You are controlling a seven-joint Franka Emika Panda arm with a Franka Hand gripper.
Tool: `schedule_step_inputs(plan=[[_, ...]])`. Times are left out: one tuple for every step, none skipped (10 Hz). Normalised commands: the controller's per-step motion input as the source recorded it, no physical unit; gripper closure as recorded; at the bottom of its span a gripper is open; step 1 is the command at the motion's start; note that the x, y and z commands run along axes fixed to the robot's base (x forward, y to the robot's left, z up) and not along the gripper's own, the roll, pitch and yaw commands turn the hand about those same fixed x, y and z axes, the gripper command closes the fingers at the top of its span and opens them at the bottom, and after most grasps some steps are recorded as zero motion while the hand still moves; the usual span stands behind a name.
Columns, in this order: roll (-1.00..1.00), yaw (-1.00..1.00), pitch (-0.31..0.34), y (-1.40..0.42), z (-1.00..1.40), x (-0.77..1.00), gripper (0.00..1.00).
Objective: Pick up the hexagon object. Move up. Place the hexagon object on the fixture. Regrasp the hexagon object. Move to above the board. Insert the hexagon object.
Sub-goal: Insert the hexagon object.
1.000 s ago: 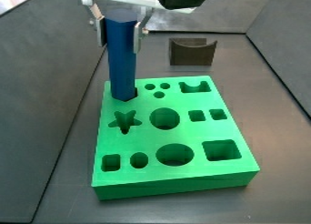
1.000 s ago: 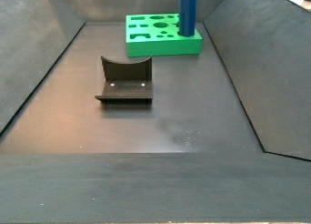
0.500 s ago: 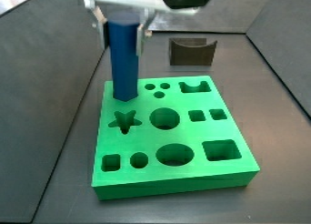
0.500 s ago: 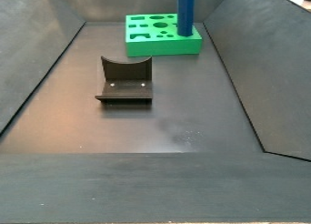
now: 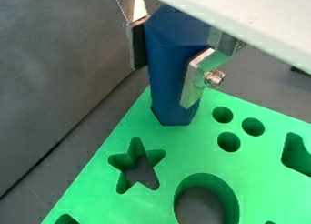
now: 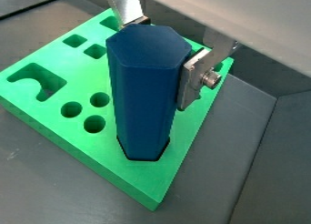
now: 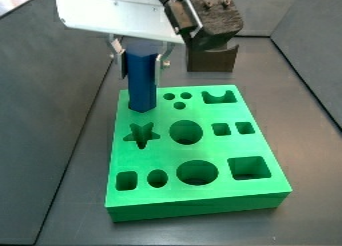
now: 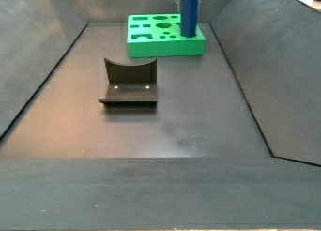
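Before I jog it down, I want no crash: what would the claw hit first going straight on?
Likely the board. The claw points down at its corner, shut on the hexagon object, whose lower end already sits in a hole there.

Both wrist views sit close above the gripper [image 5: 183,47], looking steeply down along the hexagon object [image 6: 148,91] onto the board [image 5: 145,196]; a side view looks down over the board [image 7: 254,195] from nearby; a side view faces it across the fixture [image 8: 128,83].
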Motion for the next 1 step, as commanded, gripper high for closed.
schedule_step_inputs(plan=[[0.0,0.0,0.0,0.0,0.0,0.0,1.0]])
